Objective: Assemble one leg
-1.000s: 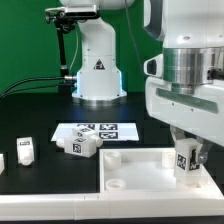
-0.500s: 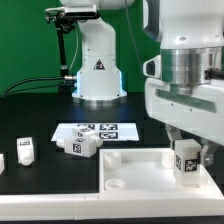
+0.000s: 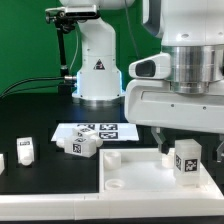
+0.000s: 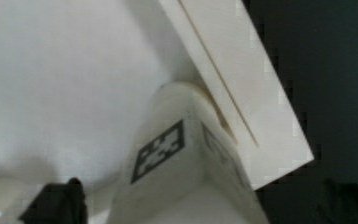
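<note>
Item: the leg (image 3: 187, 160), a chunky white tagged peg, is standing upright on the white square panel (image 3: 135, 182) near its front corner on the exterior view's right, its tag facing the camera. Gripper (image 3: 185, 137): the fingers, which half a second ago were sitting close around the peg, are now appearing as dark stubs either side of its top, and the large white wrist housing is filling more of the frame and reaching further toward the exterior view's left than before. The jaws are open, standing just clear of the leg. In the wrist view the leg (image 4: 185, 150) is standing against the panel's raised rim (image 4: 247, 90), tag visible. Judgement: the peg seems to be being seated or turned into a corner hole, and this step looks close to done. Other stock: another leg (image 3: 82, 143) is resting by the marker board (image 3: 115, 131); a third (image 3: 27, 150) is standing well apart on the black table (image 3: 45, 185).
</note>
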`<control>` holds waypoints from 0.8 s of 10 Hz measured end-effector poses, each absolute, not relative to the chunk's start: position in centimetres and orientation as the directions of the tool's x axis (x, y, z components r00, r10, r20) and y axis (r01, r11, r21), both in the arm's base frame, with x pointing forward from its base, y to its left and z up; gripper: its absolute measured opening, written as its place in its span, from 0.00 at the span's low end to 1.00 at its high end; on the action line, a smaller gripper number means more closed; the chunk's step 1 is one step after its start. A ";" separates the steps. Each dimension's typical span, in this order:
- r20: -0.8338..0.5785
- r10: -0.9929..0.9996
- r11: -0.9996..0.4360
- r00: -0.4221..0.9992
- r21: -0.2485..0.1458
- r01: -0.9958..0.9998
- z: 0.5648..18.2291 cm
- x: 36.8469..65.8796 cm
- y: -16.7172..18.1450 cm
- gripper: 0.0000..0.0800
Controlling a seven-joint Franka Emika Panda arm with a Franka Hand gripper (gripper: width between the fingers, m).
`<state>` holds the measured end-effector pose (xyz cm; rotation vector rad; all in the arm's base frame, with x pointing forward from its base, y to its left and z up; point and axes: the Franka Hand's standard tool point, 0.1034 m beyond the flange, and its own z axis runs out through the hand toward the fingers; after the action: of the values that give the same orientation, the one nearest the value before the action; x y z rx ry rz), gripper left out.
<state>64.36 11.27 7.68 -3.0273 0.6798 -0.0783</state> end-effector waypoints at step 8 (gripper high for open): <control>0.072 -0.205 -0.979 0.976 -0.021 -0.204 7.7 64.5 10.5 0.36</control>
<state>64.53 10.54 7.67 -3.1094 0.3214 -0.1151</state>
